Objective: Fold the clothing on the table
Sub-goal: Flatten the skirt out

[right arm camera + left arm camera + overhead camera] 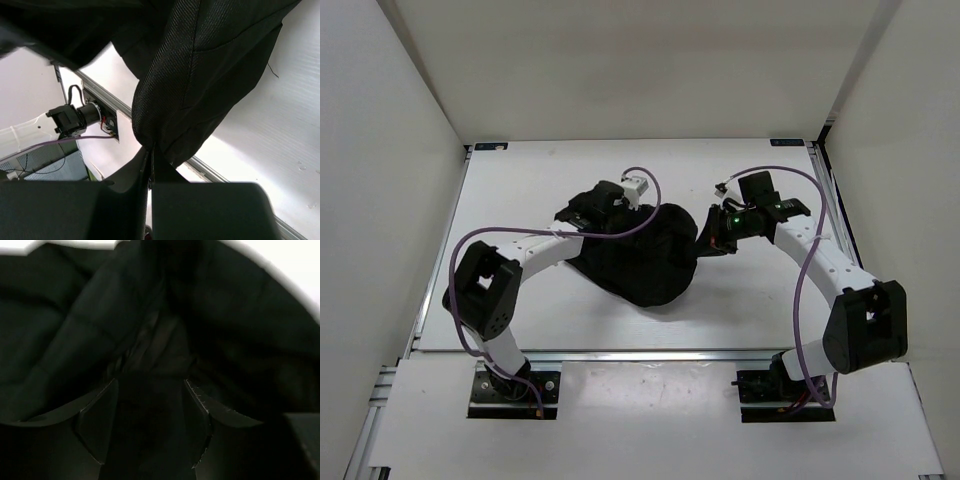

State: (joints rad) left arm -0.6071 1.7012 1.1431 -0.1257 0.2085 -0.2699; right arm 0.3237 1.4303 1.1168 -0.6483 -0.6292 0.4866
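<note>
The clothing (650, 260) is a black bunched heap in the middle of the white table (520, 190). My left gripper (620, 215) sits on the heap's left top. In the left wrist view the left gripper (150, 382) stands open, its fingers (97, 425) apart over dark folds of the clothing (100, 315). My right gripper (712, 234) is at the heap's right edge. In the right wrist view the right gripper (151, 147) is shut on a hanging fold of the clothing (200, 65), lifted off the table (280, 125).
An aluminium rail (640, 353) runs along the table's near edge, with both arm bases in front of it. White walls (380, 150) enclose the left, back and right sides. An arm's base mount (75, 117) and its purple cable show in the right wrist view.
</note>
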